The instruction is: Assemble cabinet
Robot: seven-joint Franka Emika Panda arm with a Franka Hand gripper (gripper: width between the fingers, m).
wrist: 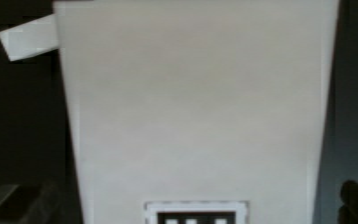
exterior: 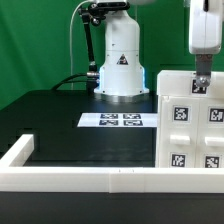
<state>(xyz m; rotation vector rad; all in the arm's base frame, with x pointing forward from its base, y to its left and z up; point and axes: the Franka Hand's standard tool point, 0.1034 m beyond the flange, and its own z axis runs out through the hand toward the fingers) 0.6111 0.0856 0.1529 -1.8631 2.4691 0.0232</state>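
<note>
The cabinet (exterior: 192, 120) stands upright on the black tabletop (exterior: 70, 125), at the edge on the exterior view's right, close to the white rail (exterior: 110, 178) along the near edge. Tags show on its front. The hand (exterior: 200, 84) sits right on top of it; open or closed, can't tell. In the wrist view, the cabinet (wrist: 194, 100) fills most of the pic w/ a tag low down. The marker board (exterior: 121, 121) lies flat by the robot base (exterior: 120, 60).

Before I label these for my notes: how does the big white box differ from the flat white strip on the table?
The cabinet stands upright and bulky at the exterior view's right; the marker board lies thin and flat mid-table. The cabinet's tags are spread apart over its front face; the marker board's sit packed in two rows. The gripper is at the cabinet's top; nothing touches the marker board. Both are white with black-and-white tags.
</note>
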